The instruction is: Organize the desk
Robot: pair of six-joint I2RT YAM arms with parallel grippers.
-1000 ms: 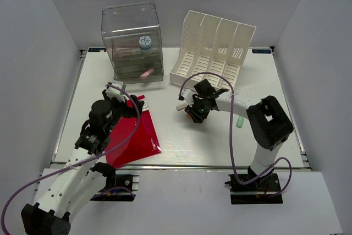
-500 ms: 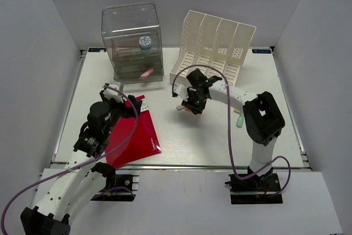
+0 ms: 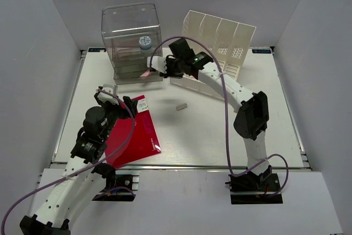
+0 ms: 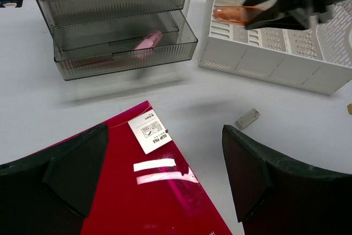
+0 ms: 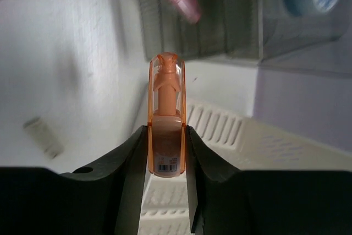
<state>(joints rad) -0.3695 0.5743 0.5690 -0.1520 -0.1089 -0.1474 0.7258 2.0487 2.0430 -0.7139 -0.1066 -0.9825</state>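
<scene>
The desk (image 3: 209,130) is a white tabletop with rail edges. My right gripper (image 3: 163,70) is raised at the back between the clear drawer box (image 3: 132,37) and the white file rack (image 3: 220,42). It is shut on a small orange translucent dispenser (image 5: 166,130), which also shows in the left wrist view (image 4: 236,14). My left gripper (image 3: 113,100) stands open over the top corner of a red clip file (image 3: 135,133) that lies flat; the file (image 4: 137,191) fills the space between its fingers, untouched.
A pink item (image 3: 147,72) lies in the box's open lower drawer, and a blue-capped item (image 3: 144,42) sits higher inside. A small grey piece (image 3: 181,105) lies loose mid-desk. Grey walls close in three sides.
My right arm has lifted the orange dispenser from mid-desk and swung it back and left toward the drawer box, uncovering the small grey piece. The left gripper has shifted slightly left.
</scene>
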